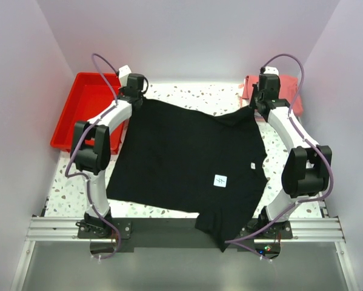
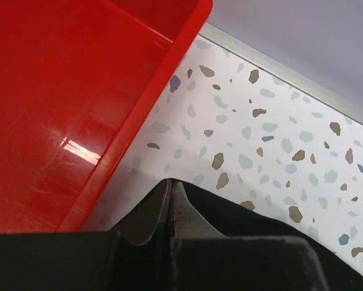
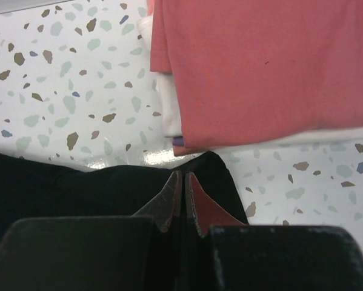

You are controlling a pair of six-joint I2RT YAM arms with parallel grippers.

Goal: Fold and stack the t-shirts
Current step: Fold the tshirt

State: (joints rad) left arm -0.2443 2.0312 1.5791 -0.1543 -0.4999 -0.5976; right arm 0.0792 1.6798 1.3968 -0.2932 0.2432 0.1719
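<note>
A plain black t-shirt lies spread over the speckled table, a white label showing on it. Its near sleeve hangs over the table's front edge. My left gripper is shut on the shirt's far left corner; the left wrist view shows the jaws pressed together with black cloth running off to the right. At the far right corner my right gripper is shut as well, its jaws closed on black cloth. Folded t-shirts, salmon-red over white, lie just beyond it.
A red plastic tray stands at the back left, its wall close beside my left gripper. The folded stack sits at the back right against the wall. Pale walls close in the table on three sides.
</note>
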